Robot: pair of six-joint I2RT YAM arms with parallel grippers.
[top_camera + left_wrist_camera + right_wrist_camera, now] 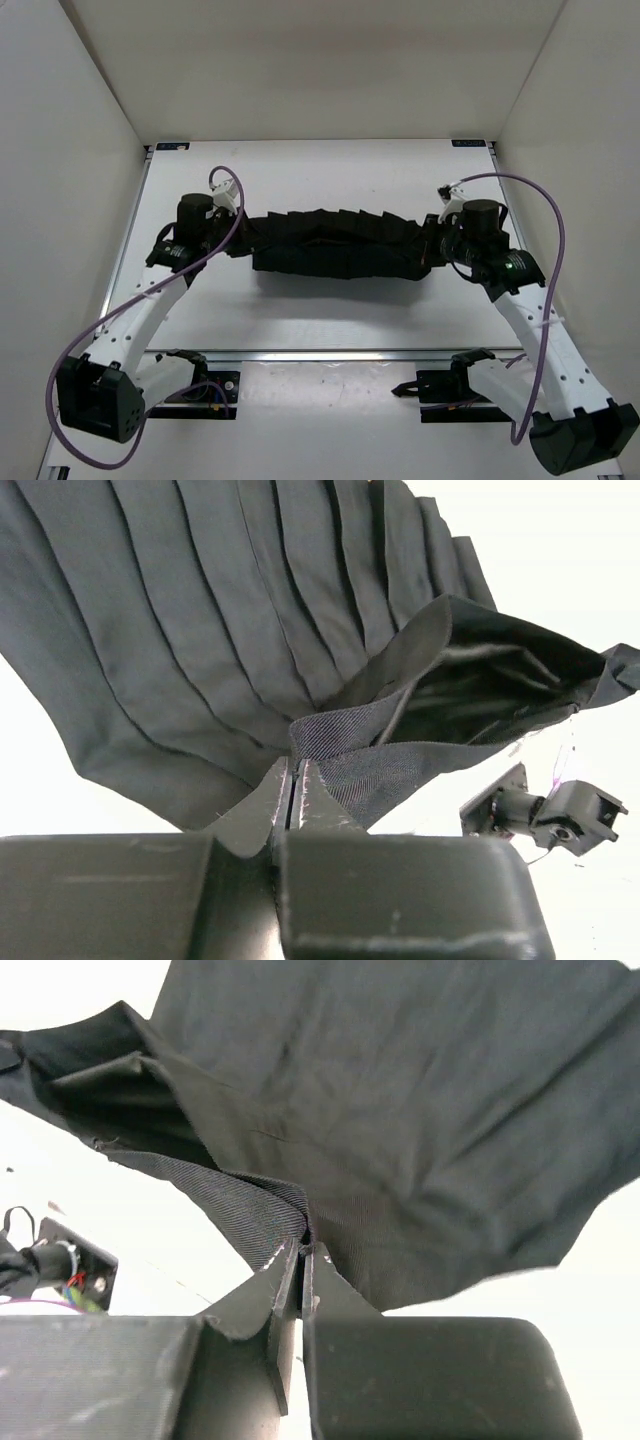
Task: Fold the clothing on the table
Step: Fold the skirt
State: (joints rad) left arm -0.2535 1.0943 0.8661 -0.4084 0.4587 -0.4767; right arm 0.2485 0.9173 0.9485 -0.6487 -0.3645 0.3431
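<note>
black pleated soft fabric garment [335,245] w/ a scalloped hem is strung left-right btwn the two arms, over the middle of the flat matte white tabletop [330,180]. from the top cam it reads as a long narrow band: a row of narrow overlapping pleats along the far side, and a second doubled layer under it toward the near side. can't tell whether the middle rests on the tabletop or hangs just above it.

left black two-finger gripper [293,772] is at the garment's left end, fingers pressed together on a woven-textured edge of the fabric, only a thin line showing btwn them. pleats fan up and away from the pinch, and an open fold of the cloth sits to the right of it.

right black two-finger gripper [303,1252] is at the right end, clamped the same way on a bunched bit of textured edge, w/ smooth cloth spreading above and to the right.

purple cables [545,215] loop from each wrist back toward the bases. thin metal rail [330,355] runs along the tabletop's near edge, well apart from the garment.
</note>
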